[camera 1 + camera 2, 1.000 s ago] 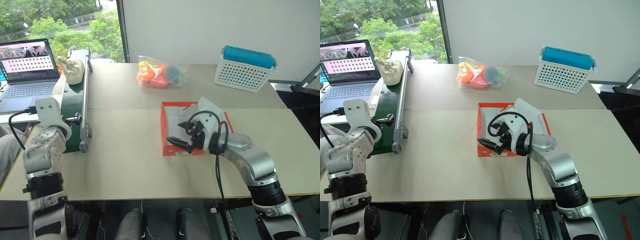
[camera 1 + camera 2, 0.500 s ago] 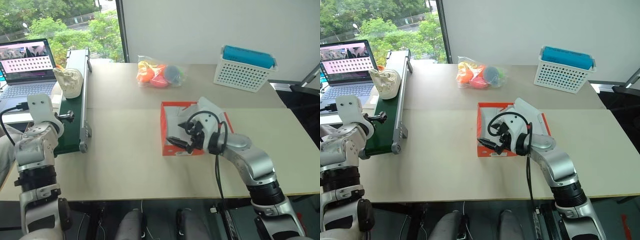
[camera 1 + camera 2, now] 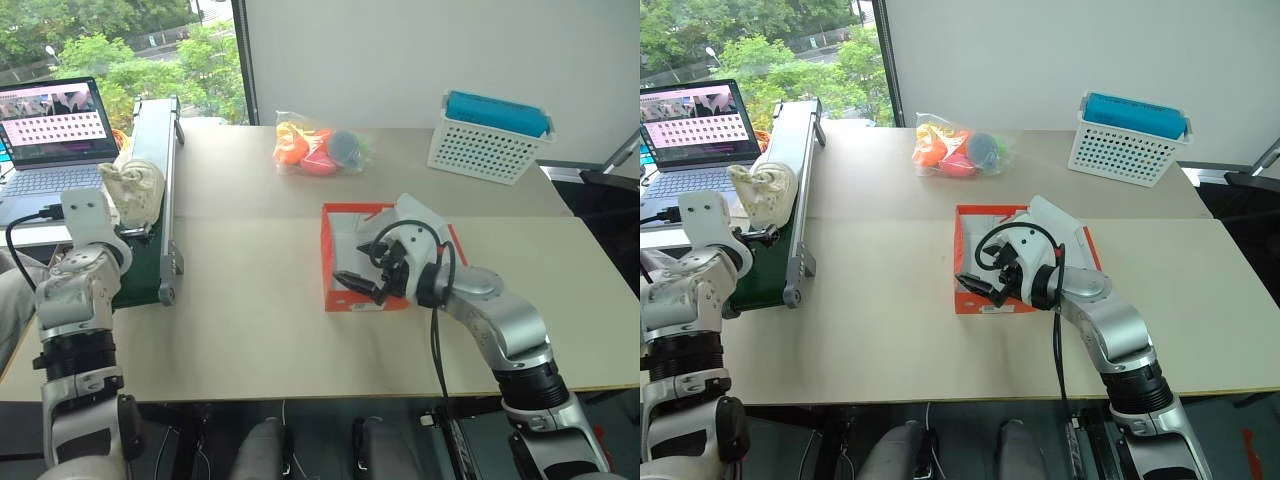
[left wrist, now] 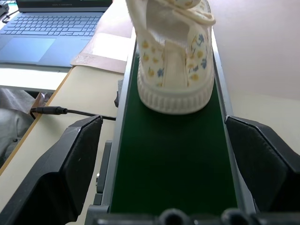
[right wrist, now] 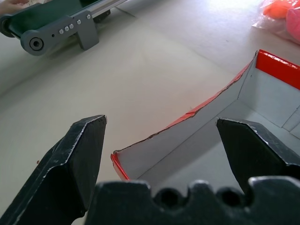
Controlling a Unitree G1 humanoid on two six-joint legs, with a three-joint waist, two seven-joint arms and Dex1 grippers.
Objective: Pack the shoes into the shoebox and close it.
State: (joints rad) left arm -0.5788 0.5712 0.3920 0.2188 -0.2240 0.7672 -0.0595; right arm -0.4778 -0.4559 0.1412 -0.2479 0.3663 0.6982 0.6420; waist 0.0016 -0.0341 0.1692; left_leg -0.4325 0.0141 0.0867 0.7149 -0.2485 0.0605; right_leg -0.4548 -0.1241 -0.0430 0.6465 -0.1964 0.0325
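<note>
One cream-white shoe [image 4: 173, 56] with small flower prints stands on the green conveyor belt [image 3: 170, 215] at the left side of the table, heel toward my left gripper [image 4: 164, 124]. That gripper is open, one finger on each side of the belt, a short way from the shoe and not touching it. The orange-red shoebox [image 3: 340, 298] lies open in the middle of the table, with white paper lining [image 3: 420, 215] inside. My right gripper [image 5: 161, 122] hangs open and empty over the box's near left corner.
A clear bag of colourful toys [image 3: 320, 148] lies beyond the box. A white perforated basket [image 3: 488, 145] with a blue item on top stands at the far right. An open laptop [image 3: 55, 125] sits left of the conveyor.
The shoe has travelled along the belt toward my left gripper. My right arm has stayed still over the box.
</note>
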